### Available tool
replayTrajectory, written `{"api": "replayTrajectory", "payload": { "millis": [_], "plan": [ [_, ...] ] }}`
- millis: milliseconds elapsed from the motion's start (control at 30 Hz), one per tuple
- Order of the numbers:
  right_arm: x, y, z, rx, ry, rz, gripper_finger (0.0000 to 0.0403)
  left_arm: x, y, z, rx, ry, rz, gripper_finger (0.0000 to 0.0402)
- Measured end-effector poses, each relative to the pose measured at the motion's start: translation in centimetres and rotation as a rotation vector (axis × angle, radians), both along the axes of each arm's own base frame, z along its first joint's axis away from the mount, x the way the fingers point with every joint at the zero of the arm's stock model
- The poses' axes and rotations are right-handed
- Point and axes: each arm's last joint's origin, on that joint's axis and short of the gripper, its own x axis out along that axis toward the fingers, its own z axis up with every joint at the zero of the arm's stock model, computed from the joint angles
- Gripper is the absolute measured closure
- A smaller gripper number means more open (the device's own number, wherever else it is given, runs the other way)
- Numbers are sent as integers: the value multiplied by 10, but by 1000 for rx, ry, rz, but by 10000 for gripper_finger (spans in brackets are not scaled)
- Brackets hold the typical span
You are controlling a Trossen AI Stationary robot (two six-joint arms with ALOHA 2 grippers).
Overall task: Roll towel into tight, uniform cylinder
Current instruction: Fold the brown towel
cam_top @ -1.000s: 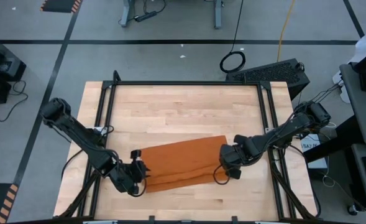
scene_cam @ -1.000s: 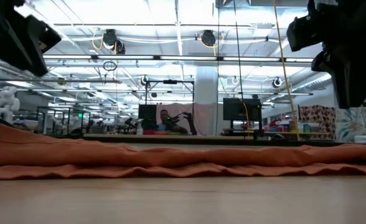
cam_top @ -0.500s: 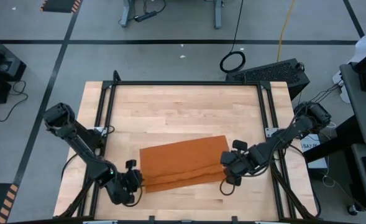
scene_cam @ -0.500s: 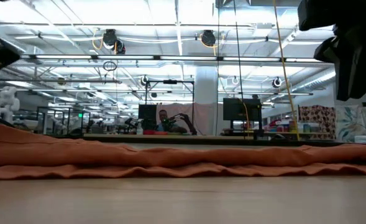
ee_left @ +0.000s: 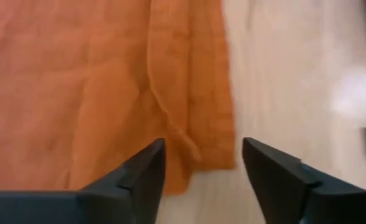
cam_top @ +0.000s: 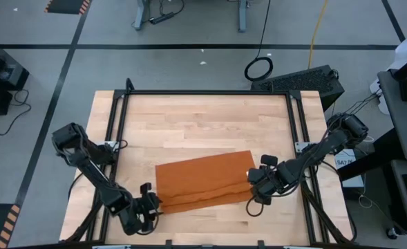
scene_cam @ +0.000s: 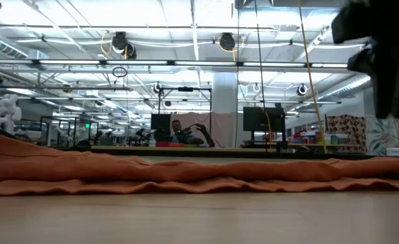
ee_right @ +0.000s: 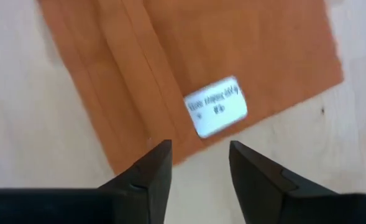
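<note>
Left gripper (cam_top: 149, 202) hovers at the towel's (cam_top: 204, 181) seven o'clock corner, fingers spread with nothing between them; right gripper (cam_top: 253, 185) sits at its four o'clock corner, less far apart and empty, white tag (ee_right: 217, 106) just ahead. Folded flat, with loose layered pleats along the near edge, the towel lies toward the table's (cam_top: 189, 117) six o'clock. No cylinder yet; by my read, rolling has barely started.

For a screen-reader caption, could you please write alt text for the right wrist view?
An orange towel lies flat on the wooden table, its white tag near the middle of one short edge. The right tool hovers open above that edge, holding nothing.
</note>
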Motion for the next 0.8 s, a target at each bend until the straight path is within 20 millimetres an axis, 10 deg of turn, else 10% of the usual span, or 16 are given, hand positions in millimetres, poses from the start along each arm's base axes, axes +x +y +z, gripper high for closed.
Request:
{"api": "replayTrajectory", "payload": {
  "millis": [200, 467, 800],
  "plan": [
    [-7, -8, -33, 83, 20, 10, 219, 3, 0, -10, 11, 40, -1, 167],
    [-10, -18, -59, 165, -9, 4, 215, 3, 0, -9, 31, 35, -25, 261],
    [-10, -18, -59, 186, 10, 29, 308, 2, 3, -8, 55, 44, -35, 358]
  ]
}}
